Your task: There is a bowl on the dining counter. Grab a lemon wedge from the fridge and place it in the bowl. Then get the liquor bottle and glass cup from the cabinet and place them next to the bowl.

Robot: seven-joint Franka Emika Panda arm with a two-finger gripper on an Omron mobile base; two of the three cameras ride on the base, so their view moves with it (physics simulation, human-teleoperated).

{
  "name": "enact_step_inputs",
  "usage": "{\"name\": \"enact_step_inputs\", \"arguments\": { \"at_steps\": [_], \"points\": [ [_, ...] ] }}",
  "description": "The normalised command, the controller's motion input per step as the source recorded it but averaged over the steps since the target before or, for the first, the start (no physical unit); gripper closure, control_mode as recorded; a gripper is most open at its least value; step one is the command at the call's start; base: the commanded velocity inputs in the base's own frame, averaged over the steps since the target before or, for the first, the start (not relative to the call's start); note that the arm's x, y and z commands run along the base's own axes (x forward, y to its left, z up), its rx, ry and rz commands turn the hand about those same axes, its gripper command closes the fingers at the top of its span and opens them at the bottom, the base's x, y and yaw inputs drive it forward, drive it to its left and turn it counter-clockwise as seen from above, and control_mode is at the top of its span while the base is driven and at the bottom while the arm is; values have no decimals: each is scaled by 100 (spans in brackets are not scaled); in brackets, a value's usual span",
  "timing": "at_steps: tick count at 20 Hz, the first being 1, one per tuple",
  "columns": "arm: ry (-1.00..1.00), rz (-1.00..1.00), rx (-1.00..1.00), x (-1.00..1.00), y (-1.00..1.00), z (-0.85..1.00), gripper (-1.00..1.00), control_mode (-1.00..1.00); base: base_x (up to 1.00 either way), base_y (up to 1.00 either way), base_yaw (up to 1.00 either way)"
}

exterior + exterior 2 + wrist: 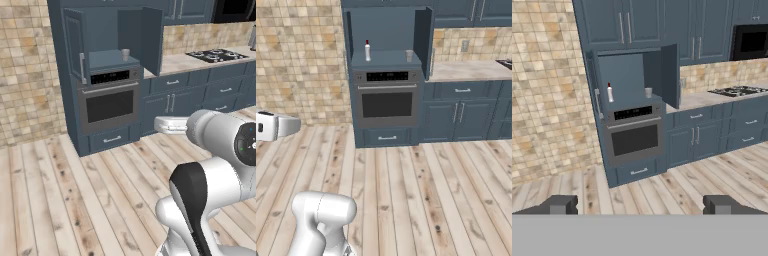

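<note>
An open cabinet (632,75) above the wall oven holds the liquor bottle (610,93), white with a red cap, on the left of its shelf. The small glass cup (648,92) is on the right of the same shelf. Both also appear in the right base view, bottle (367,51) and cup (409,55), while the left base view has the cup (125,54). My gripper (639,205) is open and empty, well back from the cabinet and facing it across the floor. The bowl, lemon wedge and fridge are out of view.
The cabinet's two doors (670,75) stand swung outward. The oven (635,140) sits below the shelf. A counter with a stovetop (737,91) runs to the right over blue drawers, and a microwave (751,42) hangs above. Wood floor (662,190) lies between me and the cabinets.
</note>
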Motion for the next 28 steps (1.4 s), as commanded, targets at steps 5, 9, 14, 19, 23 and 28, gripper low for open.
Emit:
{"name": "enact_step_inputs", "arguments": {
  "at_steps": [5, 9, 14, 19, 23, 28],
  "points": [
    [0, 0, 0, 0, 0, 0, -100, 100, 77, -12, 24],
    [0, 0, 0, 0, 0, 0, -100, 100, 51, -17, 21],
    [0, 0, 0, 0, 0, 0, -100, 100, 35, -26, 16],
    [0, 0, 0, 0, 0, 0, -100, 100, 29, -36, 12],
    [0, 0, 0, 0, 0, 0, -100, 100, 49, -40, 5],
    [0, 0, 0, 0, 0, 0, -100, 100, 83, -34, 0]
  ]
}}
